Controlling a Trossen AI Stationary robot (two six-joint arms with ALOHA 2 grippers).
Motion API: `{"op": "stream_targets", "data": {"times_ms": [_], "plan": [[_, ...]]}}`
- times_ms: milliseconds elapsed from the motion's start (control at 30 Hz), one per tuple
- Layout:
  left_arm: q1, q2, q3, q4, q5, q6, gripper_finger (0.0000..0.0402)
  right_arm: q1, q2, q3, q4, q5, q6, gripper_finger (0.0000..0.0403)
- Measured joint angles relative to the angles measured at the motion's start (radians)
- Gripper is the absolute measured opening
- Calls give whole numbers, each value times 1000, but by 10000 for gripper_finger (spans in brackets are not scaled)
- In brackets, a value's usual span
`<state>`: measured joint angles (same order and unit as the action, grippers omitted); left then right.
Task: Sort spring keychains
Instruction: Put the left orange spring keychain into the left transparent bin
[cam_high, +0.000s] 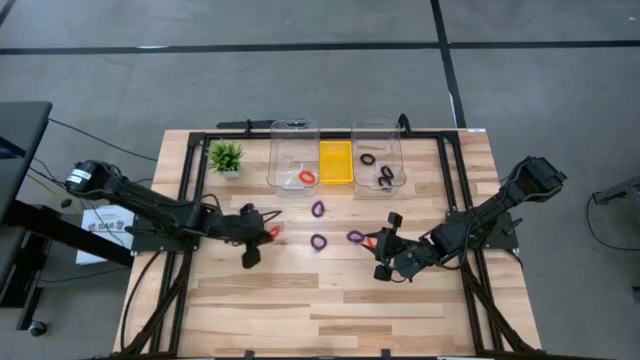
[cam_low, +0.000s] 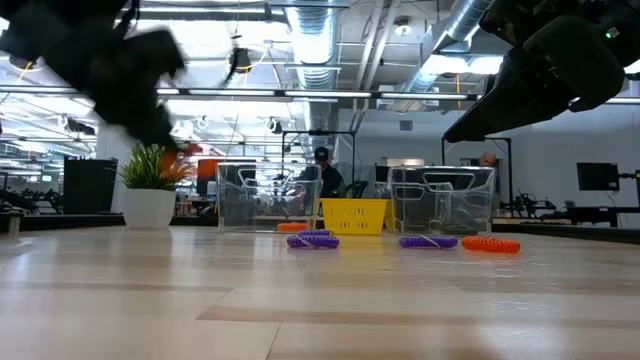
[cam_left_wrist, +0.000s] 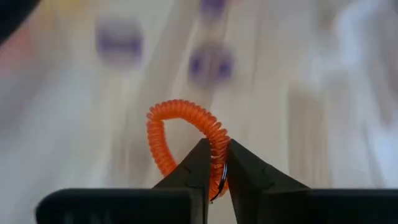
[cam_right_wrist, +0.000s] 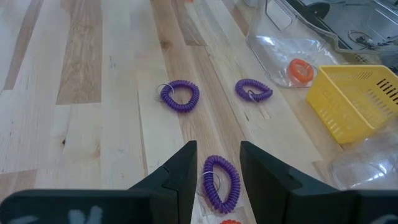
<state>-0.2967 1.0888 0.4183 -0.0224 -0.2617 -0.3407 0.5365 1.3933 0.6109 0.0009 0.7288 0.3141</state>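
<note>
My left gripper (cam_high: 266, 232) is over the table's left middle, shut on a red-orange spring keychain (cam_left_wrist: 186, 134). In the low view it is a dark blur (cam_low: 135, 75) well above the tabletop. My right gripper (cam_right_wrist: 216, 149) hovers open at the right middle. Between its fingers shows a purple keychain (cam_right_wrist: 221, 179), flat on the wood, and a red-orange one (cam_high: 370, 242) lies right beside it. Two more purple keychains (cam_high: 318, 209) (cam_high: 319, 241) lie flat mid-table. A red-orange keychain (cam_high: 307, 177) lies in the left clear bin, and three black ones (cam_high: 368, 158) (cam_high: 386, 178) in the right bin. My left gripper pinches one side of the red-orange keychain's coil (cam_left_wrist: 219, 158) between its two fingertips. The rest of the loop stands out beyond the fingers. The keychain is lifted clear of the table.
Along the far edge stand two clear bins (cam_high: 294, 150) (cam_high: 378, 150) with a yellow basket (cam_high: 335, 162) between them, and a small green plant (cam_high: 226, 157) to their left. The near half of the wooden tabletop is bare.
</note>
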Motion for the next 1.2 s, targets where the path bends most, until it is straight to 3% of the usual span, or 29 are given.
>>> {"op": "stream_targets", "data": {"times_ms": [233, 333, 400, 600, 767, 900, 1200], "plan": [[9, -1, 16, 497, -399, 378, 45, 0, 0, 0, 1, 3, 0, 114], [89, 0, 16, 617, -471, 466, 45, -1, 0, 0, 14, 3, -13, 114], [173, -1, 16, 675, -435, 472, 42, -3, 0, 0, 27, 3, -33, 114], [456, 22, 16, 695, -148, 370, 29, -2, 0, 0, 60, 4, -71, 114], [610, 114, 16, 695, 25, 274, 31, -2, 0, 0, 60, 3, -71, 114], [657, 214, 36, 695, 99, 236, 32, -2, 0, 0, 60, 3, -71, 114], [657, 381, 115, 696, 105, 223, 72, -2, 0, 0, 56, 0, -70, 114]]}}
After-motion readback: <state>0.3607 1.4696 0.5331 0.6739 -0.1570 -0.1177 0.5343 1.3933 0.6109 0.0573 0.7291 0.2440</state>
